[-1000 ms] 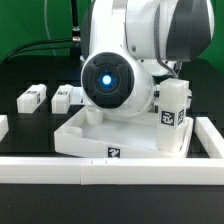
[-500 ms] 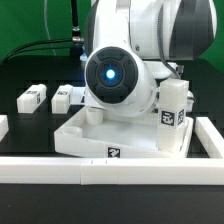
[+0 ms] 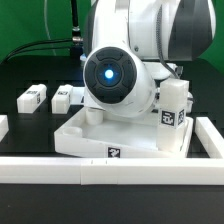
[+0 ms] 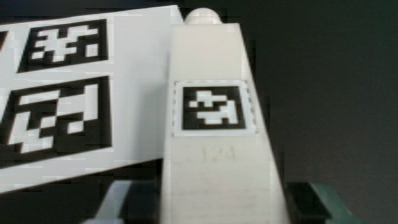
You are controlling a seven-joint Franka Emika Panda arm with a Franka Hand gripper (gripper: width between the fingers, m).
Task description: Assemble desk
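In the wrist view a white square desk leg [image 4: 217, 150] with a black-and-white tag runs away from the camera. My gripper [image 4: 217, 196] is shut on the leg, and a dark finger [image 4: 146, 200] presses each side of it with no gap showing. In the exterior view the arm's wrist hides the gripper and this leg. The white tray-like desk top [image 3: 85, 138] lies under the arm. Another leg [image 3: 172, 108] stands upright in the top's corner on the exterior view's right. Two more legs [image 3: 33, 97] [image 3: 63, 97] lie flat on the black table at the exterior view's left.
The marker board [image 4: 71, 95] with its large tags lies right beside the gripped leg. A long low white border wall [image 3: 150, 171] runs along the front of the table. A green backdrop stands behind.
The arm's wrist moved slightly up and to the exterior view's right early on, then held still. The desk top and the other legs have not moved.
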